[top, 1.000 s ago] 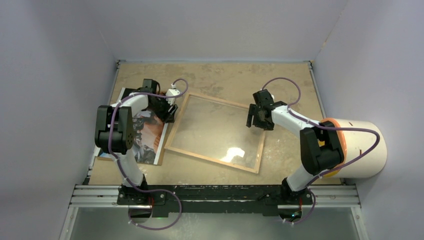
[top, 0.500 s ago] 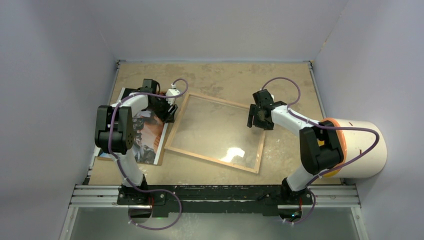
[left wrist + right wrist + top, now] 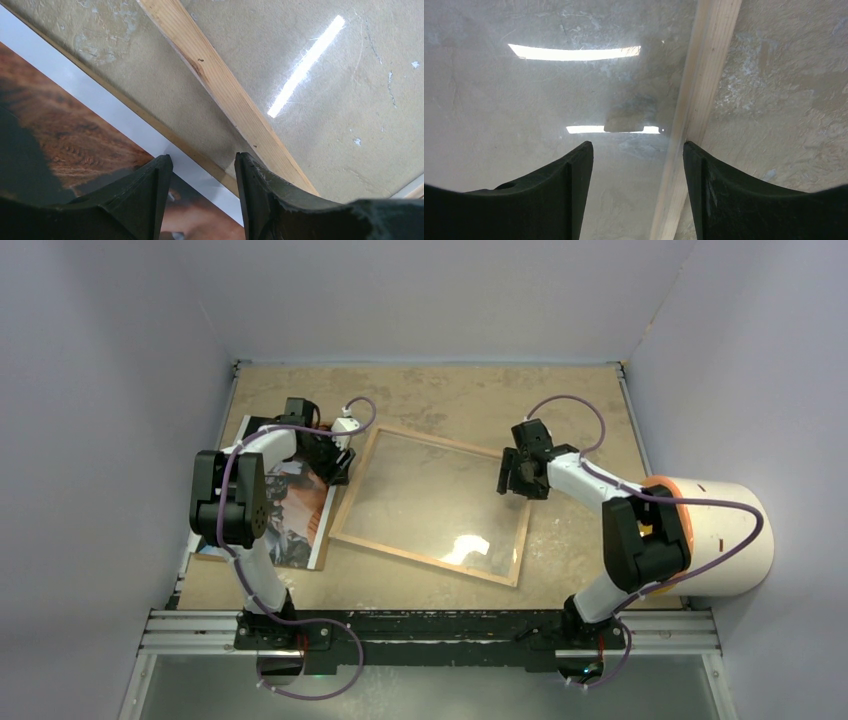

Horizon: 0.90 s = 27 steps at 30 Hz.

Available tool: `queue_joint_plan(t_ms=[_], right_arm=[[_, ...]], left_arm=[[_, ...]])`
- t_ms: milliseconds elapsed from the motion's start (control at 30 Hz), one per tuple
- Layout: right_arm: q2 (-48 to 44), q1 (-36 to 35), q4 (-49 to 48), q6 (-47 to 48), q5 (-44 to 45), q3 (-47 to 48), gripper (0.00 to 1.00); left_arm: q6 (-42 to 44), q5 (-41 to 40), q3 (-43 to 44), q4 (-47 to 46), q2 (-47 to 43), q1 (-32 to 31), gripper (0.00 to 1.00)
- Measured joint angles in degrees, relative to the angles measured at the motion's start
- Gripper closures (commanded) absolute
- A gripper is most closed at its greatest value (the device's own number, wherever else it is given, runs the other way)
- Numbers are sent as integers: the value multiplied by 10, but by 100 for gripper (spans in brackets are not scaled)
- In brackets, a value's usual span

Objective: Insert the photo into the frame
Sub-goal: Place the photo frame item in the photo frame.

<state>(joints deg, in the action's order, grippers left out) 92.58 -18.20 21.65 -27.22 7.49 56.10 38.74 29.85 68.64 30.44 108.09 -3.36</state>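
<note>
The photo (image 3: pixel 300 512) lies flat at the left of the table (image 3: pixel 440 395), just beside the frame (image 3: pixel 420 557). Its white border is straddled, apparently unpinched, by the parted left gripper (image 3: pixel 202 165); the right gripper (image 3: pixel 638 150), likewise parted, is held over the frame's right rail. The border should be pinched squarely.

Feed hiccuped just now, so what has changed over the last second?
The right gripper closed slightly above the frame, over its right rail, still open and gripping nothing. The left gripper, the photo and the frame stayed put.
</note>
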Motion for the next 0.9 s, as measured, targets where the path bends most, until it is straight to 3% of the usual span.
queue_joint_plan(t_ms=[900], right_arm=[[-41,59,-128,-64,-113,-79,34]], left_arm=[[1,-2,-4,-7,3,0,47]])
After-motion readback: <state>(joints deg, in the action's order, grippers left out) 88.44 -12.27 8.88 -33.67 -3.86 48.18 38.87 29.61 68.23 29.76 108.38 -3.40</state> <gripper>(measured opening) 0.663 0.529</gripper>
